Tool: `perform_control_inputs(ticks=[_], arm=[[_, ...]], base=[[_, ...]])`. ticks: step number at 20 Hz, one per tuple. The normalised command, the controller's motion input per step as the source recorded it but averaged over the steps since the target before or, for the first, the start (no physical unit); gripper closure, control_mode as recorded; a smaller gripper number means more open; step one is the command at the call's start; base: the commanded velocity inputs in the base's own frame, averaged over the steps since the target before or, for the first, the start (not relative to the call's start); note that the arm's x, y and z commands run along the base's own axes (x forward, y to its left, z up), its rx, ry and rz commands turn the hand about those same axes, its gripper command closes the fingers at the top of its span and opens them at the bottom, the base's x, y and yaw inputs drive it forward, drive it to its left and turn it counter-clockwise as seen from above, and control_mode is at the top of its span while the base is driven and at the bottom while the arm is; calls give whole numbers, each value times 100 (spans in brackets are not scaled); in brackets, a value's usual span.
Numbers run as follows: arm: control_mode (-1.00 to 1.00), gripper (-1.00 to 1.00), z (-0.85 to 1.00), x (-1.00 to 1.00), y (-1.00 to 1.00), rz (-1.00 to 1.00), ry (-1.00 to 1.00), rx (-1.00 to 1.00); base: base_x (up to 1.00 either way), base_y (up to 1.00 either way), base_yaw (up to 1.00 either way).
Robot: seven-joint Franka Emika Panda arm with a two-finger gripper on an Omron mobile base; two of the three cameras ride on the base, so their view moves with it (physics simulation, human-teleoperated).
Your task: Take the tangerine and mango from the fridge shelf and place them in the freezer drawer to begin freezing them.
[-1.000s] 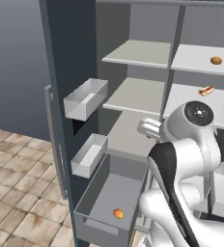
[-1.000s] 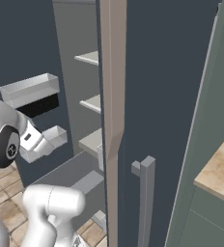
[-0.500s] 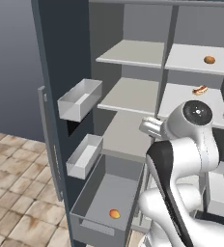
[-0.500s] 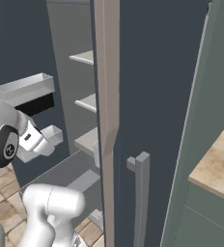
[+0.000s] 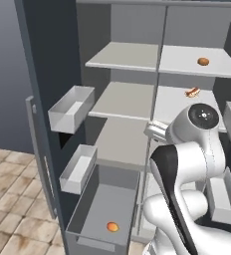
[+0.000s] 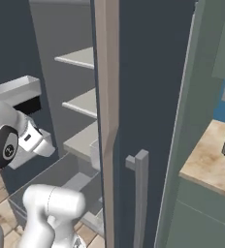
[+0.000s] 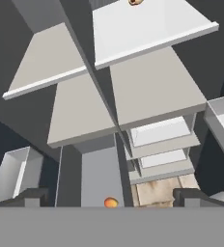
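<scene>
Nearest you, the freezer drawer point(image 5: 95, 211) stands pulled out at the bottom of the open fridge, and a small orange fruit point(image 5: 113, 227) lies on its floor near the front wall; from its look you can take it for the mango, and the hand view shows the same fruit low between the finger tips. Your gripper point(image 7: 111, 198) is empty, its two dark fingers point(image 7: 33, 195) spread wide apart, looking down over the drawer. Just behind the drawer on the left door, two pale door bins point(image 5: 79, 168) sit one above the other. Further in, your arm's wrist hangs in front of the middle shelves. On the middle right shelf lies the red-and-tan hot dog point(image 5: 191, 92). Farthest back, on the upper right shelf point(image 5: 187, 55), the tangerine point(image 5: 203, 62) rests alone, well apart from your gripper.
</scene>
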Motion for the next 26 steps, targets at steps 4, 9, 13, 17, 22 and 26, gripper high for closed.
perform_control_inputs(ticks=[4, 9, 13, 17, 22, 26], arm=[[100, -100, 0, 0, 0, 0, 0, 0], [100, -100, 0, 0, 0, 0, 0, 0], [100, -100, 0, 0, 0, 0, 0, 0], [100, -100, 0, 0, 0, 0, 0, 0], [100, -100, 0, 0, 0, 0, 0, 0], [100, -100, 0, 0, 0, 0, 0, 0]], base=[[-18, -54, -37], [-32, -69, -44], [-33, -68, -43], [-52, -86, -43], [-57, -97, -41], [-41, -56, -27]])
